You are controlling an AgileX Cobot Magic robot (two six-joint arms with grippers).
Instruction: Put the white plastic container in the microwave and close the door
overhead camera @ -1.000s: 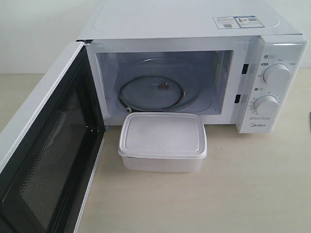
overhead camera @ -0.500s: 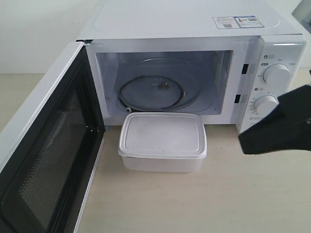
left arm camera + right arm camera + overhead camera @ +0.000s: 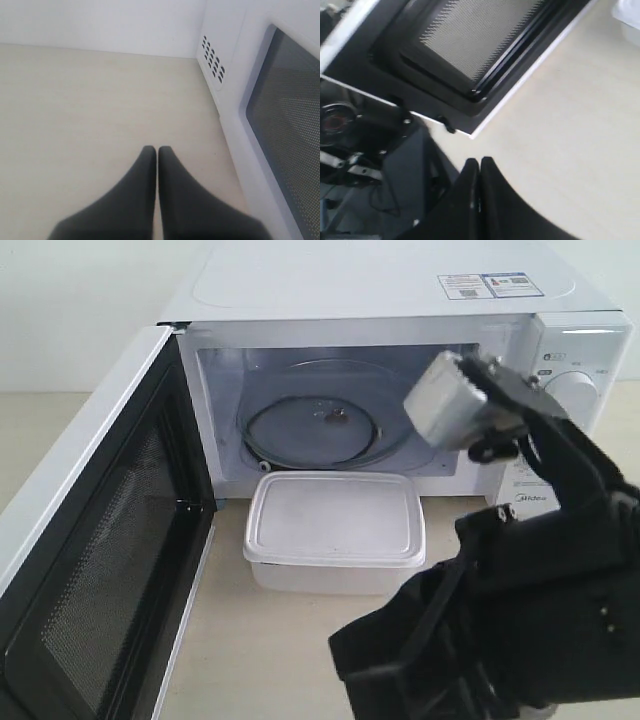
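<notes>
While door (image 3: 95,570) stands open for loading, container (image 3: 334,530) sits ungrasped at microwave (image 3: 380,290) mouth.
Pressed together, empty: left end effector (image 3: 157,152), right end effector (image 3: 480,165).

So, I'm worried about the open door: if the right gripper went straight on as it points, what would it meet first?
Probably the door: the right gripper, shut, aims across bare table at its lower corner; depth is unclear, so the table could come first.

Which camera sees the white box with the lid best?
The exterior view: the white plastic container shows almost whole before the open microwave. The left wrist view misses it; the right wrist view, maybe a blurry corner.
</notes>
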